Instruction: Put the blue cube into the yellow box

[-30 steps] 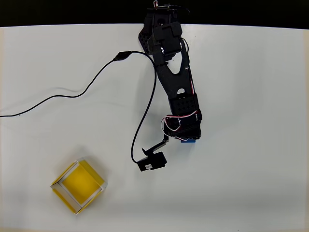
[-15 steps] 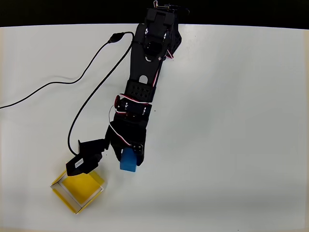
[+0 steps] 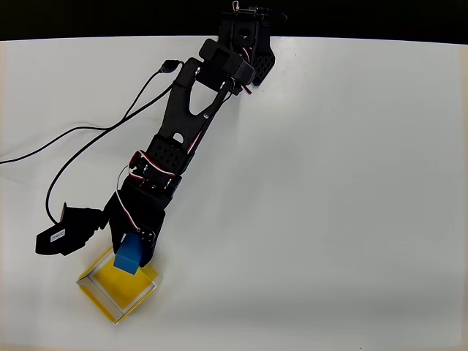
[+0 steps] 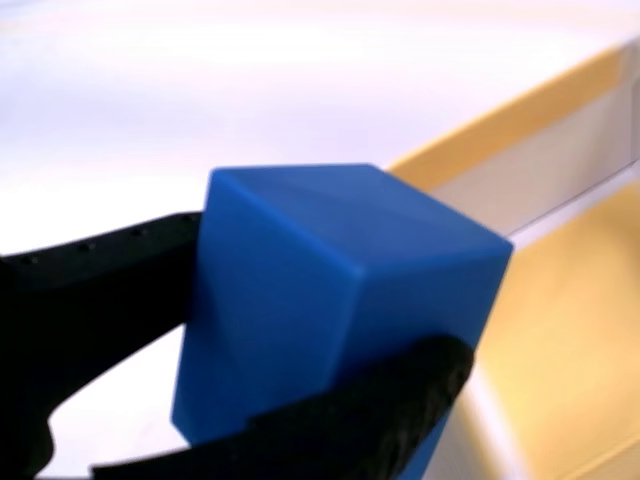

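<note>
The gripper [image 3: 133, 252] is closed tight on the one blue cube [image 3: 129, 257], with a black finger [image 4: 110, 255] on each side of it. In the overhead view the cube sits over the top corner of the one yellow box [image 3: 95, 296], partly above its rim. In the wrist view the cube [image 4: 330, 310] is big and close, and the box's yellow wall [image 4: 520, 150] is just behind it. The box rests on the white surface [image 3: 329, 205]. One black cable [image 3: 88, 131] lies above the box.

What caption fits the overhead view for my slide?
Black arm's gripper holds the blue cube over the yellow box's upper edge on a white table.
</note>
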Robot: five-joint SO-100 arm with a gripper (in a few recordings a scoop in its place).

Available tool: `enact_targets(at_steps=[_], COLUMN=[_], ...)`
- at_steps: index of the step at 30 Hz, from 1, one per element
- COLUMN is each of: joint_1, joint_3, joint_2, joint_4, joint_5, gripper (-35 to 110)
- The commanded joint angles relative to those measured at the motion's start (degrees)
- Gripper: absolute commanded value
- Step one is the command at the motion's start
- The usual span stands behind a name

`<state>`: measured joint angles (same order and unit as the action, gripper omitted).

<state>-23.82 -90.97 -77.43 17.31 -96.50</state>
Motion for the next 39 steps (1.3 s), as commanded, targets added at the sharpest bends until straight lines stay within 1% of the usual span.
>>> enact_targets(at_steps=[1,10,22,26,28,31,34,37,39], joint_1=[-0.8,-1.1,-1.5,-2.1,-2.4,-2.6,-2.7,-2.4,-1.9], joint_3=[13.0,27.2,36.3,37.1,37.0,35.9,33.1,28.7,25.7], joint_2=[-1.0,13.8,27.2,29.8,30.9,31.1,28.8,23.6,18.5], joint_4=[-3.0,-9.6,-15.0,-17.2,-18.1,-19.3,-19.2,-19.3,-18.1], joint_5=[-0.9,-2.3,-2.5,-2.7,-3.5,-3.3,-3.5,-2.5,-1.4], gripper=[15,15,16,22,27,34,44,44,42])
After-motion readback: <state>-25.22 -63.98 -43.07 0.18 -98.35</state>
